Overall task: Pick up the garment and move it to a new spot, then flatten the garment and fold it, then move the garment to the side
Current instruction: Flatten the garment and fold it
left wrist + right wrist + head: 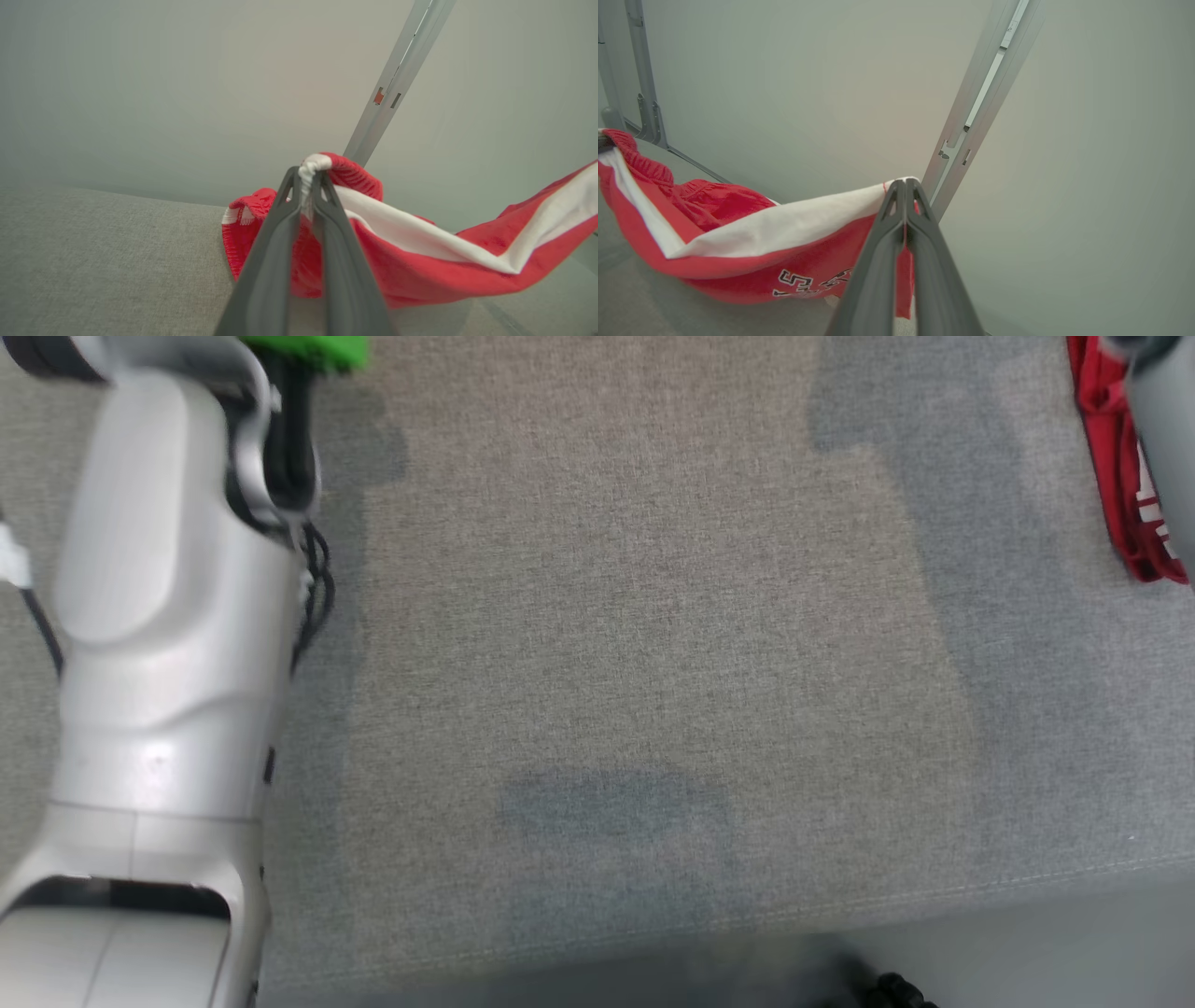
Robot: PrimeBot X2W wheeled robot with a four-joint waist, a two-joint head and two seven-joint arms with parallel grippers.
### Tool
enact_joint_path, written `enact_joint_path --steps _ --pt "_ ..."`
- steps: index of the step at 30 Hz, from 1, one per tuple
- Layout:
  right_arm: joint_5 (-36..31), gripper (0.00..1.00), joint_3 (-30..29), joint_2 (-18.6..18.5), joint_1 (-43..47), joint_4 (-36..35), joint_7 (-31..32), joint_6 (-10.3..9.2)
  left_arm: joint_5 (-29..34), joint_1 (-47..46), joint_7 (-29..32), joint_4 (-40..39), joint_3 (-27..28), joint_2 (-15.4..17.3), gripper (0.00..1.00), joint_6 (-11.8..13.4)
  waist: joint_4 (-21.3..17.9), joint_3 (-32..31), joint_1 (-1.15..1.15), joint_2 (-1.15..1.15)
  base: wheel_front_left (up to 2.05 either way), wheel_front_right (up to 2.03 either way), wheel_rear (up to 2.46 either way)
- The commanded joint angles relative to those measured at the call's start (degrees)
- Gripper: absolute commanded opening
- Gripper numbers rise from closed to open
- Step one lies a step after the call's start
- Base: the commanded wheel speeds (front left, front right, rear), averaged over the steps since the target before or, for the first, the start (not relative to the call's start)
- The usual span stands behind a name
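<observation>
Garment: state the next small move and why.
Probably lower both grippers together to lay it flat. The left gripper and right gripper are each shut on an edge of the red garment, which hangs sagging between them over the grey surface.

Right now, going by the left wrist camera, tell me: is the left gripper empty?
No, the left gripper is shut on the white-trimmed edge of the red garment, which bunches between its fingertips.
</observation>
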Motion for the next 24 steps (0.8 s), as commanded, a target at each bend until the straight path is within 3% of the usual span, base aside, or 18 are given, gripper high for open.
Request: enact_joint_path --steps 1,6,11,16,24 --pt "1.1 0.00 1.0 -1.0 1.9 -1.6 0.5 -0.09 -0.2 1.5 0.5 0.0 -0.3 0.0 0.00 -0.2 1.3 -2.6 0.00 0.00 0.00 0.00 0.00" --pt "5.7 0.00 5.0 -8.9 11.4 -13.6 8.0 -0.10 -0.8 9.5 3.2 -1.5 -1.1 1.0 0.00 0.6 1.6 -7.1 0.00 0.00 0.00 0.00 0.00" --pt "7.8 0.00 3.2 -14.0 26.2 -25.6 14.3 -0.10 -1.5 20.5 5.9 -4.7 -1.5 2.6 0.00 2.0 1.4 -12.4 0.00 0.00 0.00 0.00 0.00" --pt "7.9 0.00 2.0 -15.4 37.6 -33.1 15.8 -0.10 -0.3 28.5 8.7 -7.1 -3.6 4.6 0.00 2.8 1.0 -15.9 0.00 0.00 0.00 0.00 0.00" --pt "10.8 0.00 3.9 -18.0 50.2 -39.0 18.8 -0.10 -0.5 39.1 9.7 -11.2 -4.4 5.6 0.00 5.1 0.6 -20.6 0.00 0.00 0.00 0.00 0.00"
